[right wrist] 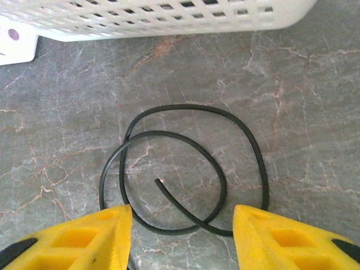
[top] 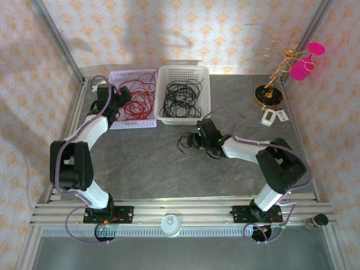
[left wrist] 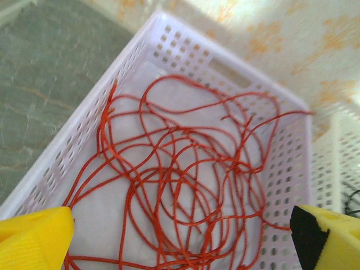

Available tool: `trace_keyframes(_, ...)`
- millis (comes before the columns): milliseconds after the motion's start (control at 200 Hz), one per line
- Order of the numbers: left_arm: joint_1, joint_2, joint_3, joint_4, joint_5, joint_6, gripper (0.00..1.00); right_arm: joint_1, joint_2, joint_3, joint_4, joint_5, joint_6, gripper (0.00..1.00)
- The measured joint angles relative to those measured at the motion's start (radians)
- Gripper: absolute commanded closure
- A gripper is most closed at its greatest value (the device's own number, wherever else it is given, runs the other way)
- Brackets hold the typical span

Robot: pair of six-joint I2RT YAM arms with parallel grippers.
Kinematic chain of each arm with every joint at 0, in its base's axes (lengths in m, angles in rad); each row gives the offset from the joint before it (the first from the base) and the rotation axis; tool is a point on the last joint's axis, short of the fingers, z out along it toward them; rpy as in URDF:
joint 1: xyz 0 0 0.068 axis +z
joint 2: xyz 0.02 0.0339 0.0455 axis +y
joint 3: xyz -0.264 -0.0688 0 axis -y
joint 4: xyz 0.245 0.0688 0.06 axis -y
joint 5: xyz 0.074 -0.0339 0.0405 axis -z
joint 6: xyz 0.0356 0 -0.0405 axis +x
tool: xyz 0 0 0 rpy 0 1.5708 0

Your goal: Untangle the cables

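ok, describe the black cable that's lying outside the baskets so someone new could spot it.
Start at the white basket at the back of the grey table. Just in front of it, under the open right gripper, a single black cable lies in two loose loops. Unlike the black bundle in that basket and the red cables in the lavender basket, it lies alone.

Red cables (left wrist: 185, 185) tangled in lavender basket (left wrist: 121, 73), yellow jaws wide apart

Lavender basket (left wrist: 73, 146), white basket (right wrist: 169, 17): perforated glossy plastic. Table (right wrist: 304, 84): matt, stone-veined surface. Black cable (right wrist: 185, 106): smooth sheath. Red cables (left wrist: 185, 185): matt.
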Motion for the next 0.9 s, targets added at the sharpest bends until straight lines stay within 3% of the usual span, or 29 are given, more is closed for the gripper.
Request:
trace_keyframes(150, 0.000, -0.159, -0.066, -0.004, 0.000, 0.005, 0.01, 0.038, 0.002, 0.018, 0.001, 0.029, -0.008, 0.60)
trace_keyframes(385, -0.003, -0.405, -0.266, -0.054, 0.018, 0.034, 0.05, 0.119, 0.002, 0.018, -0.011, 0.068, -0.019, 0.60)
trace_keyframes(591, -0.106, -0.620, -0.462, -0.129, 0.040, 0.026, 0.08, 0.164, 0.034, 0.024, -0.018, 0.074, -0.051, 0.63)
trace_keyframes(901, -0.193, -0.706, -0.572, -0.196, 0.088, 0.006, 0.08, 0.212, 0.132, 0.061, -0.052, 0.126, -0.082, 0.64)
